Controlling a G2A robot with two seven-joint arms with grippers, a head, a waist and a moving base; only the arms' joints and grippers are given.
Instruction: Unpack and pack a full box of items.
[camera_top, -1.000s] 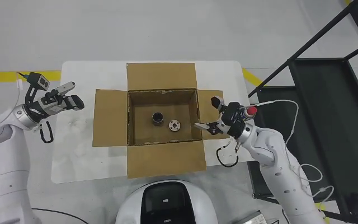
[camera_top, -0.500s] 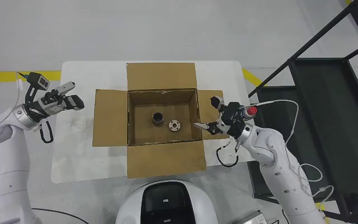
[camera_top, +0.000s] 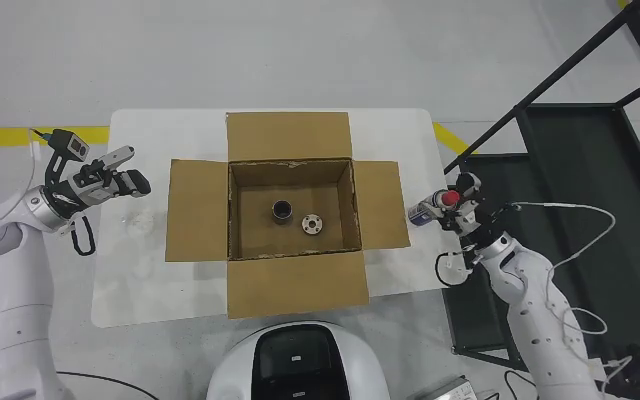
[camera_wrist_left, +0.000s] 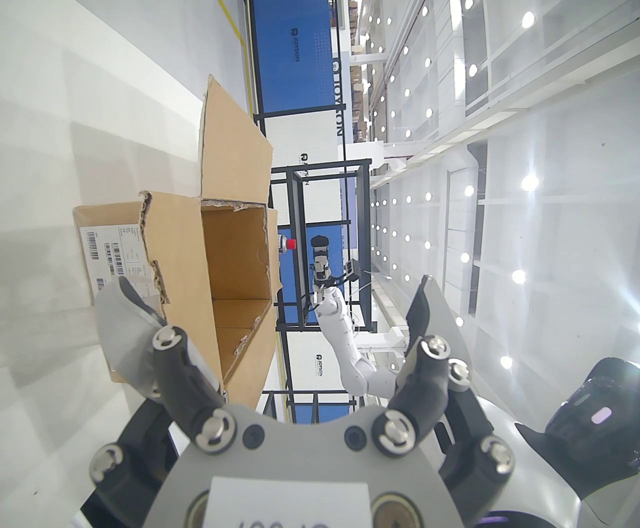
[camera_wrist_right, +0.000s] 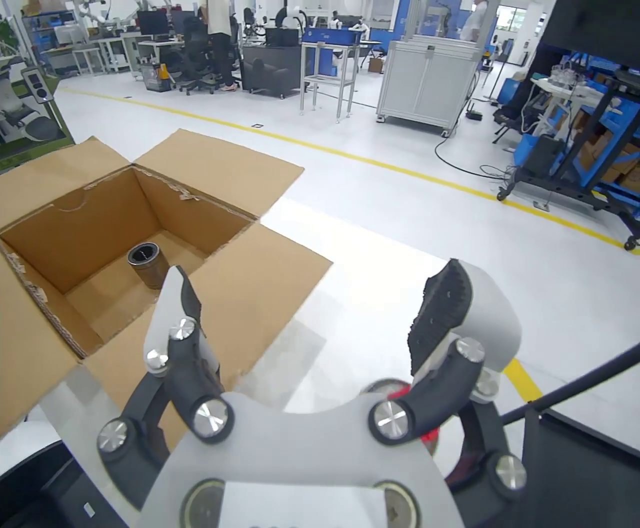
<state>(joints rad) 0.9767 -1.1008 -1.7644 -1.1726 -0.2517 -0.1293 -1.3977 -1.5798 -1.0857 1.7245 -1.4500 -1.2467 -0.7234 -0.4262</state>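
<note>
1. The open brown cardboard box (camera_top: 292, 175) (camera_wrist_right: 65, 235) (camera_wrist_left: 235, 255) sits at the middle of the white counter (camera_top: 150, 280). All four flaps are folded outward.
2. A dark cylindrical metal sleeve (camera_top: 283, 210) (camera_wrist_right: 144, 265) stands upright on the box floor, near the centre.
3. A small round metal disc with a centre hole (camera_top: 313, 222) lies flat on the box floor, just beside the sleeve on the right-arm side. The two do not touch.
4. The right gripper (camera_top: 432, 203) (camera_wrist_right: 312, 280) hangs beyond the outer edge of the right flap, at the counter's right edge. Its jaws are spread wide with nothing between them. It is low and outside the box and points past the opening, with no contact with the cardboard.
5. The left gripper (camera_top: 135, 170) (camera_wrist_left: 270, 295) hangs over the counter's left edge, apart from the left flap. Its jaws are likewise spread and hold nothing. It faces the box's outer side wall, which bears a white label.
6. A black metal rack (camera_top: 560, 150) stands on the floor beside the counter's right side, behind the right arm.
</note>
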